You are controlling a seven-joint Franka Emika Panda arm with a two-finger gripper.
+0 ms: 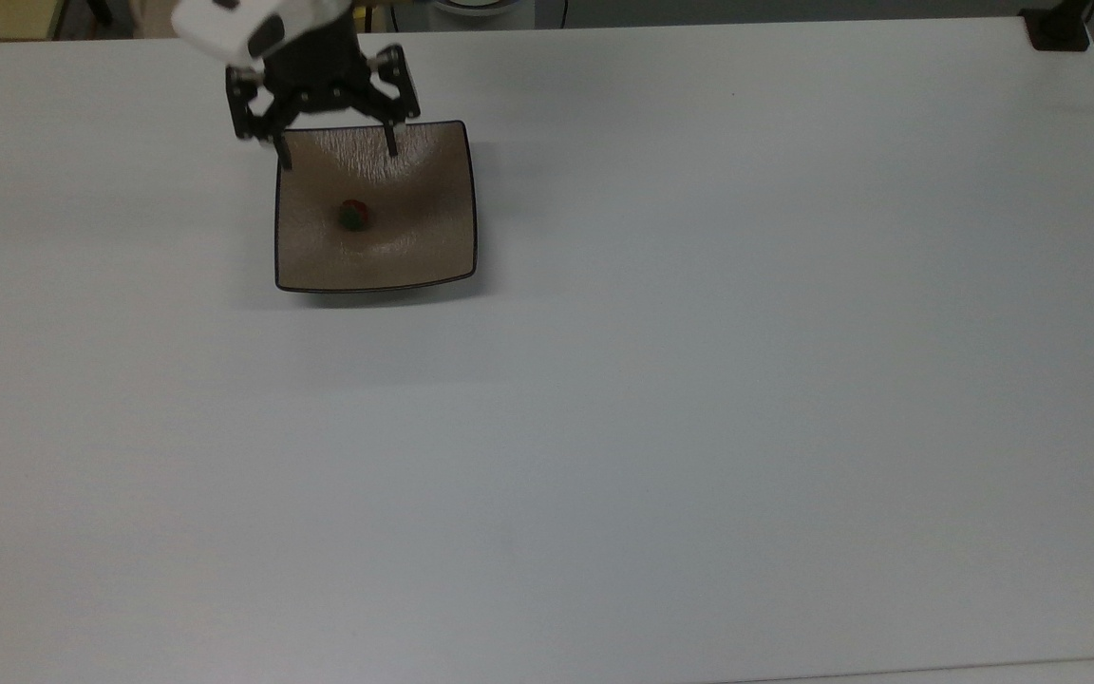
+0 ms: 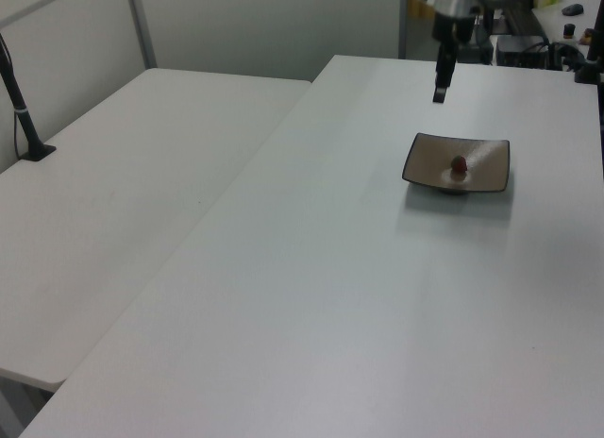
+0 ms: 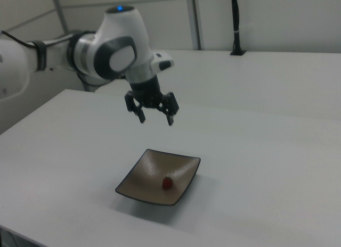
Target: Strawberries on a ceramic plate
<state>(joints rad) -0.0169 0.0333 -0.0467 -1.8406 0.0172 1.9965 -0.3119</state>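
**One strawberry down, gripper clear above the plate**

One small red strawberry point(image 1: 353, 215) lies near the middle of the ceramic plate point(image 1: 433, 256), its green cap showing in the top view and its red body plain in the right view. The plate sits flat on the white table point(image 1: 699, 380), with nothing else near it.

The gripper point(image 3: 155, 115) hangs in the air above the plate's far edge, its two fingers spread wide and holding nothing. In the right view it sits well above the dish, apart from both the rim and the fruit.

Judging from this layout, the placing looks done and the step in hand is the retreat. To do it well, the arm should rise straight up and away from the plate, not sweep low across it, since a finger catching the upturned rim could tip the dish or send the fruit rolling. The strawberry is roundish and the glossy surface curves upward at the edges, so the berry likely settles toward the centre if left alone. Fingers are best left spread until the arm is well clear.
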